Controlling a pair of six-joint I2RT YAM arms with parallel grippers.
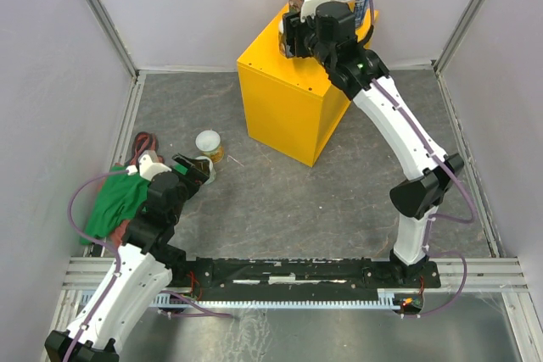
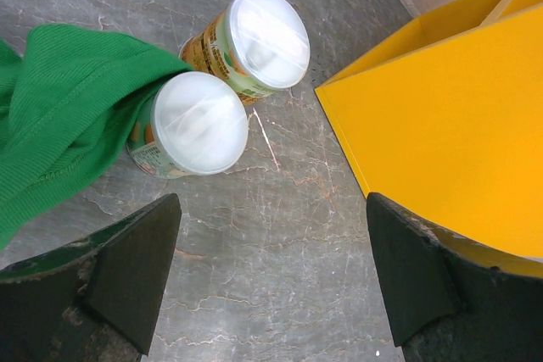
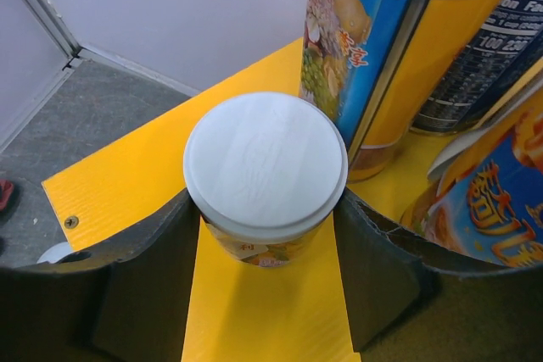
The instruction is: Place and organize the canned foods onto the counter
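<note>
Yellow tabletop point(image 3: 127, 175) carries the short pale-lidded can point(image 3: 265, 167) that our right pincer point(image 3: 263, 239) pinches by its sides, beside taller cans point(image 3: 356, 48). Left of the tabletop, we see our left pincer point(image 2: 271, 243) spread wide over the floor point(image 2: 263, 311), near 2 short cans point(image 2: 199, 120), one touching the green cloth point(image 2: 59, 108).

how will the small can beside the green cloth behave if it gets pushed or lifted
Likely rigid: the small can is a hard-looking cylinder with a flat lid. Standing upright, it should slide rather than roll. The green cloth seems to lean on its side and may drag.
</note>
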